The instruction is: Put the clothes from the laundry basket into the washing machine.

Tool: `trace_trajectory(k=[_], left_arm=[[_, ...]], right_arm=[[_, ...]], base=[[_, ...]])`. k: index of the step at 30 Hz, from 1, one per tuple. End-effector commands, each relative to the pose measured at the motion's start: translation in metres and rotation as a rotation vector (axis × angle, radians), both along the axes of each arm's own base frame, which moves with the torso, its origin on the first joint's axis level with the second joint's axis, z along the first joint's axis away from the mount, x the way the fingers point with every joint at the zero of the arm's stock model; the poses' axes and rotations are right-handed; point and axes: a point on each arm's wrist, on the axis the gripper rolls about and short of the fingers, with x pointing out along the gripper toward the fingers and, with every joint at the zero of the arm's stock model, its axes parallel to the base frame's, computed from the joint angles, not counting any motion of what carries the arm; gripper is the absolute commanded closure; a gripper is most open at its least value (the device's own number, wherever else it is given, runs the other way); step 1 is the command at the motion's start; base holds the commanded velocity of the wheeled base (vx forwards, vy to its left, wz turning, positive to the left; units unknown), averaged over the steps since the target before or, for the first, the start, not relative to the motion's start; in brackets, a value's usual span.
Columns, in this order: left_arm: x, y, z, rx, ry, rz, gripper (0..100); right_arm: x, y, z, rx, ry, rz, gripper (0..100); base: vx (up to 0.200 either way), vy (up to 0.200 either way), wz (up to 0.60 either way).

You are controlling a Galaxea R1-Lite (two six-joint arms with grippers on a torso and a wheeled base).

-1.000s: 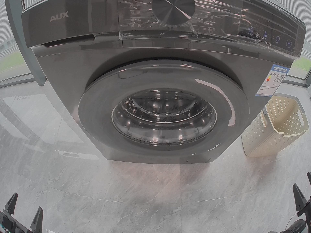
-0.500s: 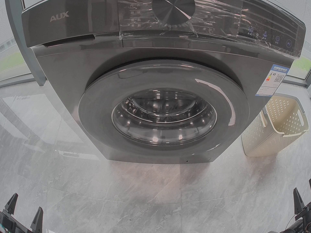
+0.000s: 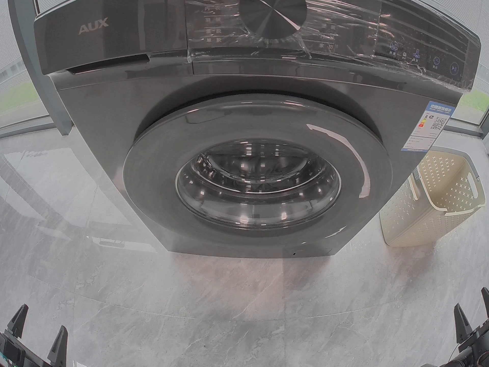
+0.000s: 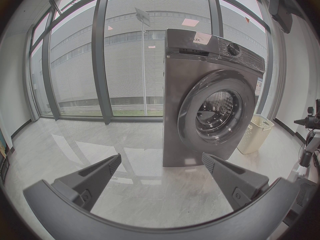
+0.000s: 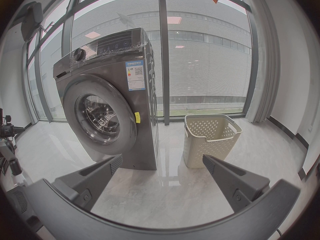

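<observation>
The grey washing machine (image 3: 102, 103) stands right in front of me, its round glass door (image 3: 257, 179) shut. Through the glass the drum looks dark and shiny. The cream perforated laundry basket (image 3: 433, 200) stands on the floor at the machine's right side. Its inner walls (image 5: 208, 127) are bare and its bottom is hidden. My left gripper (image 3: 42, 322) hangs low at the near left, open and holding nothing. My right gripper (image 3: 471, 302) is low at the near right, also open and holding nothing. Both are well short of the machine (image 4: 216, 114) and the basket (image 4: 255, 134).
Glossy grey marble floor (image 3: 229, 307) stretches between me and the machine. Tall windows with dark frames (image 5: 163, 50) stand behind the machine and basket. A white wall and curtain (image 5: 266, 67) close off the right side.
The right gripper's fingertips have sunk a little and shifted slightly left. The left gripper, machine and basket have stayed put.
</observation>
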Motion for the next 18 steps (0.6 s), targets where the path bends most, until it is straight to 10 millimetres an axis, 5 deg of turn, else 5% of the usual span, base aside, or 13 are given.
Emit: trace_trajectory(k=[1, 18], left_arm=[[0.0005, 0.0000, -0.0047, 0.000, 0.008, 0.000, 0], [0.0003, -0.0001, -0.0047, 0.012, 0.004, 0.002, 0]], right_arm=[[0.0003, 0.0000, -0.0052, -0.004, 0.005, 0.004, 0], [0.0003, 0.0003, -0.0055, -0.038, 0.009, 0.013, 0]], base=[[0.000, 0.000, 0.00], [0.000, 0.000, 0.00]])
